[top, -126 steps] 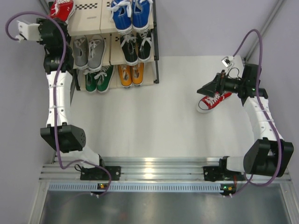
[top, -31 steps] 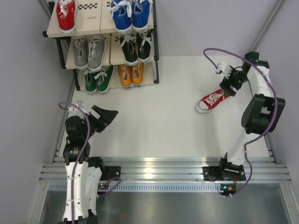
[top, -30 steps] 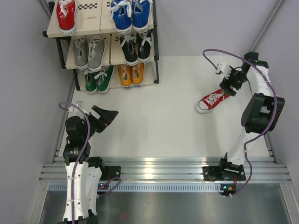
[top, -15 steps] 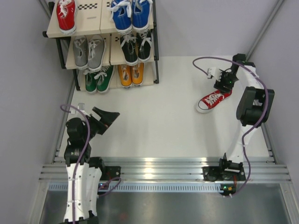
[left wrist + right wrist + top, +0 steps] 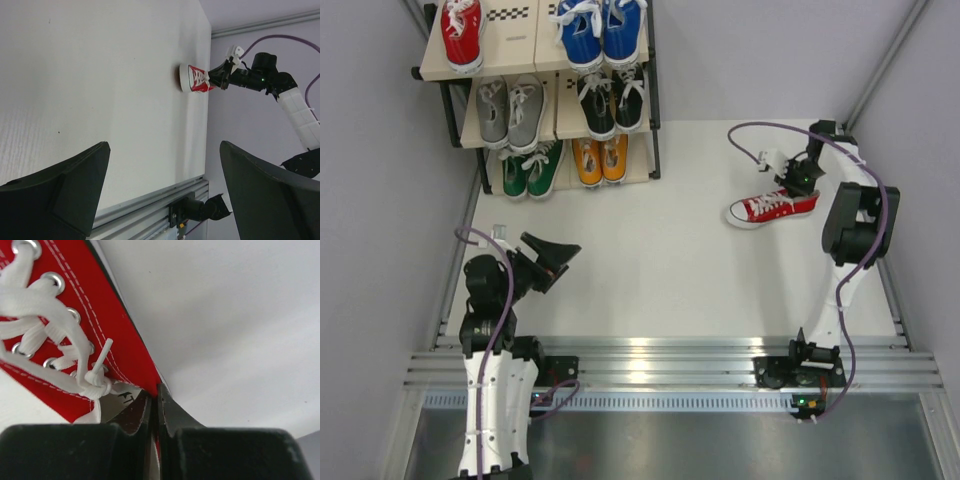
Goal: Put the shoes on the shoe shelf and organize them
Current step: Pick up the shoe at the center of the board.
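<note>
A red shoe point(image 5: 767, 208) lies on the white table at the right, toe pointing left. My right gripper point(image 5: 798, 180) is shut on its heel-side collar. In the right wrist view the red canvas point(image 5: 75, 330) is pinched between the jaws of the right gripper point(image 5: 156, 395). My left gripper point(image 5: 552, 262) stands open and empty at the near left. Its wrist view looks between the wide-open left gripper point(image 5: 165, 165) at the far red shoe point(image 5: 196, 80). On the shoe shelf point(image 5: 510, 40) sit a single red shoe point(image 5: 460, 30) and pairs of blue point(image 5: 600, 30), grey point(image 5: 508, 112), black point(image 5: 612, 102), green point(image 5: 532, 168) and orange point(image 5: 600, 158).
The shelf's top board has an open spot beside the single red shoe. A purple cable point(image 5: 750, 135) loops over the table behind the right gripper. Grey walls close in both sides. A metal rail point(image 5: 650, 360) runs along the near edge.
The right gripper has shut on the red shoe's collar. The shoe has turned a little, toe still pointing left. The left arm has moved from the shelf to the near left.
</note>
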### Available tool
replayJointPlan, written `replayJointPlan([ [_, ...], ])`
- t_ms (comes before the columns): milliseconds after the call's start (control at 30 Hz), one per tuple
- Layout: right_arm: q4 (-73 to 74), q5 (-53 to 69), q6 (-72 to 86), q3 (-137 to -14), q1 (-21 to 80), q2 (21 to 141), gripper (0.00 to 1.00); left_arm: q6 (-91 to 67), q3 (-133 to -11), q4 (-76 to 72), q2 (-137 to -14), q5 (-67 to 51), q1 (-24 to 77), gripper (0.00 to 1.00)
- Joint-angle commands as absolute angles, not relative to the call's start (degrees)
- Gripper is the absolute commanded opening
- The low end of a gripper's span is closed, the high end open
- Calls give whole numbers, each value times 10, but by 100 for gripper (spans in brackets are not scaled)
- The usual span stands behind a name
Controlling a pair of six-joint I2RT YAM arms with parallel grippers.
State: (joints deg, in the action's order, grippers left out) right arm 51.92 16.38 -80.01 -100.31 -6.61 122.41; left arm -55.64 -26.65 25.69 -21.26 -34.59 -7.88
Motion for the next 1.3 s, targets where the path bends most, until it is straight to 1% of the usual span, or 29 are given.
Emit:
replayJointPlan([
  [0, 549, 268, -681, -1001, -60, 1183, 0, -570, -258, 236, -225, -387, -80, 96],
  [33, 546, 285, -655, -992, -60, 1170, 0, -570, -259, 236, -226, -389, -80, 96],
  [67, 537, 300, -590, -979, -60, 1155, 0, -568, -259, 236, -228, -390, -80, 96],
  [133, 519, 351, -527, -937, -60, 1109, 0, -568, -262, 235, -228, -383, -80, 96],
  [167, 515, 369, -459, -922, -59, 1095, 0, -567, -263, 233, -229, -379, -80, 96],
  [233, 491, 418, -393, -875, -56, 1053, 0, -570, -261, 220, -231, -381, -80, 96],
  [267, 477, 436, -325, -855, -55, 1040, 0, -571, -260, 215, -234, -382, -79, 96],
  [333, 424, 472, -259, -797, -51, 1000, 0, -569, -261, 205, -238, -388, -79, 96],
  [367, 402, 476, -188, -779, -49, 988, 0, -566, -265, 200, -241, -388, -78, 96],
  [400, 376, 493, -155, -741, -44, 963, 0, -566, -267, 196, -244, -389, -76, 96],
  [433, 355, 501, -126, -725, -41, 951, 0, -566, -269, 186, -246, -388, -76, 97],
  [467, 310, 504, -65, -709, -39, 939, 0, -568, -272, 178, -248, -388, -75, 97],
  [533, 271, 510, -8, -665, -27, 905, 0, -575, -274, 157, -256, -385, -70, 97],
  [567, 236, 505, 45, -654, -22, 891, 0, -576, -276, 151, -260, -382, -69, 97],
  [633, 214, 477, 78, -628, -4, 857, 0, -577, -281, 141, -274, -373, -55, 97],
  [667, 204, 463, 113, -621, 21, 846, 0, -577, -284, 134, -280, -354, -47, 97],
  [700, 190, 427, 131, -608, 43, 827, 0, -578, -289, 129, -294, -342, -22, 97],
  [767, 178, 407, 169, -599, 65, 811, 0, -579, -296, 113, -313, -307, 20, 97],
  [800, 167, 367, 190, -586, 84, 794, 0, -578, -303, 106, -335, -258, 72, 97],
  [867, 165, 339, 227, -577, 100, 782, 0, -579, -312, 70, -364, -200, 139, 97],
  [900, 165, 313, 235, -570, 115, 769, 0, -578, -316, 52, -399, -150, 208, 97],
  [967, 169, 290, 257, -564, 127, 759, 0, -576, -336, 22, -455, -113, 268, 97],
  [1000, 171, 280, 259, -560, 135, 752, 0, -575, -343, -19, -474, -87, 313, 97],
  [1167, 167, 285, 278, -545, 146, 733, 0, -571, -400, -120, -591, -67, 398, 98],
  [1267, 153, 300, 286, -535, 153, 724, 0, -563, -435, -170, -695, -68, 437, 98],
])
